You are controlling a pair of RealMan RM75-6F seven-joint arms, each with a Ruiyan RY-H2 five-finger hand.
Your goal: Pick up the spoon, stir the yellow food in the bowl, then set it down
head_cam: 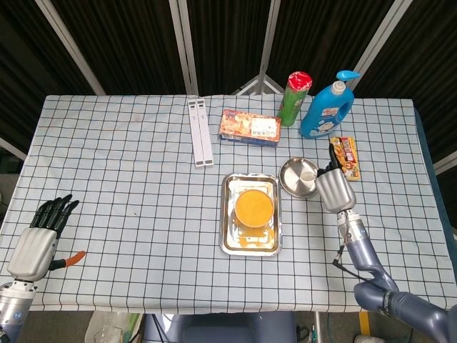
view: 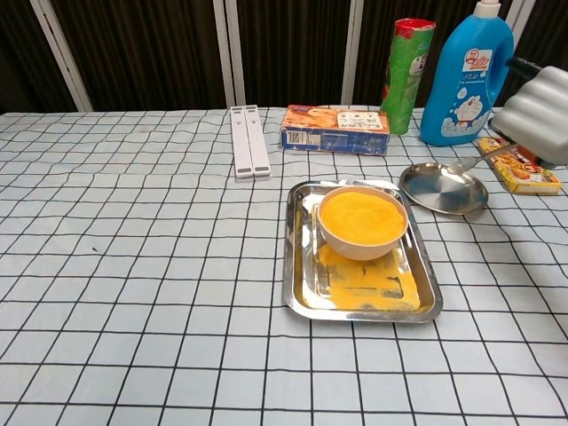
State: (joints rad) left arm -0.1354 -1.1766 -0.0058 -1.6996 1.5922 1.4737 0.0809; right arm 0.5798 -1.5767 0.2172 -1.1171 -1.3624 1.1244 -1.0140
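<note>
The white bowl of yellow food stands in a steel tray smeared with yellow. To its right lies a small round steel plate. My right hand holds the spoon by its handle. The spoon's bowl hangs just over the plate's right side, clear of the food bowl. My left hand hangs over the table's near left edge with fingers apart and nothing in it; only the head view shows it.
Along the back stand a green can, a blue bottle and a flat food box. A snack packet lies by the right hand. Two white strips lie back left. The left hand's thumb has an orange tip.
</note>
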